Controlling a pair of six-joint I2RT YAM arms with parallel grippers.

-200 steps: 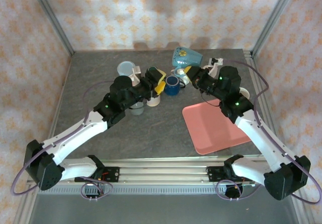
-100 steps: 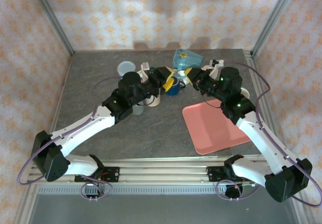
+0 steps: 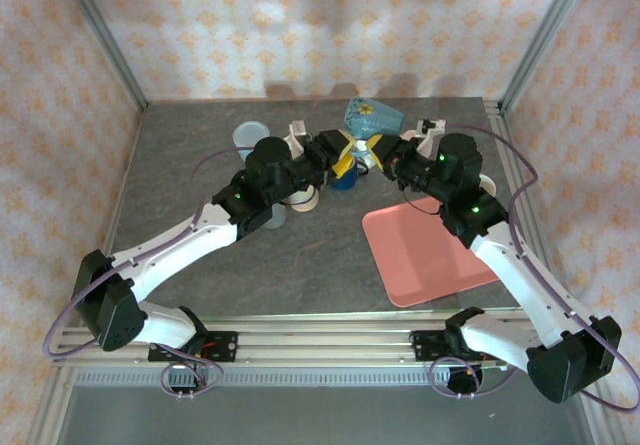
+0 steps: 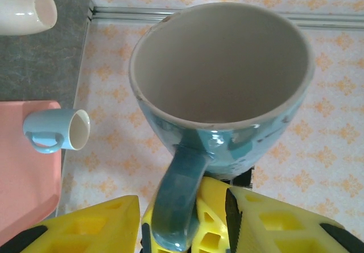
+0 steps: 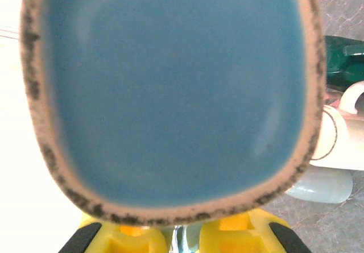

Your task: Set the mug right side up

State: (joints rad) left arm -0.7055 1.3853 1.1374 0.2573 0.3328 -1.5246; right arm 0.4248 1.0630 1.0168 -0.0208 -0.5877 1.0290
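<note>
Glazed teal mug (image 4: 222,94): left wrist showing round hollow, left gripper (image 4: 183,222) straddling handle (image 4: 173,196) at six o'clock, clamping unclear; right wrist showing squarish speckled base (image 5: 170,94), right gripper (image 5: 176,233) clamping mug.

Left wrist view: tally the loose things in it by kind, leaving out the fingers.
Mugs: 3 (large teal glazed ceramic mug, small pale blue mug, cream mug)
Trays: 1 (flat pink plastic tray)
Total: 4

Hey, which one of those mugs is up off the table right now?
The teal flower-patterned mug, held aloft with the right gripper shut on it; the white mug sits on the table and the pale blue cup in the pink tray.
</note>
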